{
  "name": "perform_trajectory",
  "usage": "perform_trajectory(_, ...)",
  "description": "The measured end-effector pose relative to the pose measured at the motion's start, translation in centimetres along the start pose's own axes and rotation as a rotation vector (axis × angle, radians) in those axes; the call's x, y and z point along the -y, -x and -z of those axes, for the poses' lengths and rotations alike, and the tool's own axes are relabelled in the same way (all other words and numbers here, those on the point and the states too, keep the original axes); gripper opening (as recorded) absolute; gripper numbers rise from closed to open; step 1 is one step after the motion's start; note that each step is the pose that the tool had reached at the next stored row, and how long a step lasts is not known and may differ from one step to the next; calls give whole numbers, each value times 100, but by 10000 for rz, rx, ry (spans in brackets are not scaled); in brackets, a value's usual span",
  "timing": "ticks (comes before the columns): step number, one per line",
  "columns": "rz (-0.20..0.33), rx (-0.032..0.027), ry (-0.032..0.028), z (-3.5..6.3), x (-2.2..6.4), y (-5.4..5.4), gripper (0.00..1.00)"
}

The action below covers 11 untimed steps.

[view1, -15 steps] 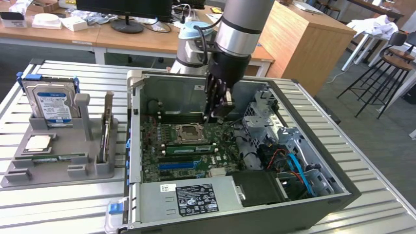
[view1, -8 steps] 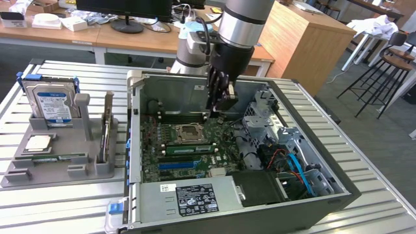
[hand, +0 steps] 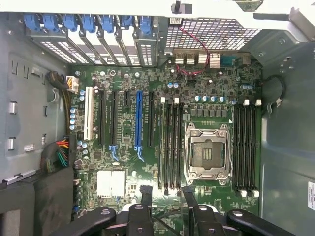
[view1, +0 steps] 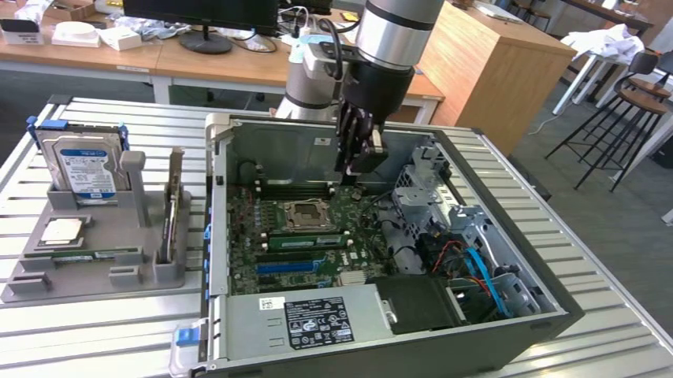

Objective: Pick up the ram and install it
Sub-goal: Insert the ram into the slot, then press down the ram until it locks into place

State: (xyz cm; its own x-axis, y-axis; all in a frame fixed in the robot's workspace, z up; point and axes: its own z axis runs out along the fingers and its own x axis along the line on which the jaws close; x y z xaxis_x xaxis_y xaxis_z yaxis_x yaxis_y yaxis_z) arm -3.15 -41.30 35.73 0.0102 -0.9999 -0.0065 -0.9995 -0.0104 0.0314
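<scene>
Exterior view puts the gripper [view1: 358,169] hanging over the open computer case [view1: 505,236], above the motherboard [view1: 276,224] near the CPU socket [view1: 308,211]. The wrist view shows its fingers [hand: 189,199] spread apart with nothing between them, over the black memory slots [hand: 171,147]. The ram [view1: 94,253] lies flat in the grey parts tray [view1: 94,279] at the exterior view's left, well apart from the gripper. I judge the pick-up not yet made. It calls for crossing to the tray, lining the open jaws across the stick's thin sides, and closing without tilting it.
</scene>
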Motion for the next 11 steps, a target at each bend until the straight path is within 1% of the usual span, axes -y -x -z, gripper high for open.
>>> perform_trajectory(11,0,-2,0,1,0,0,36)
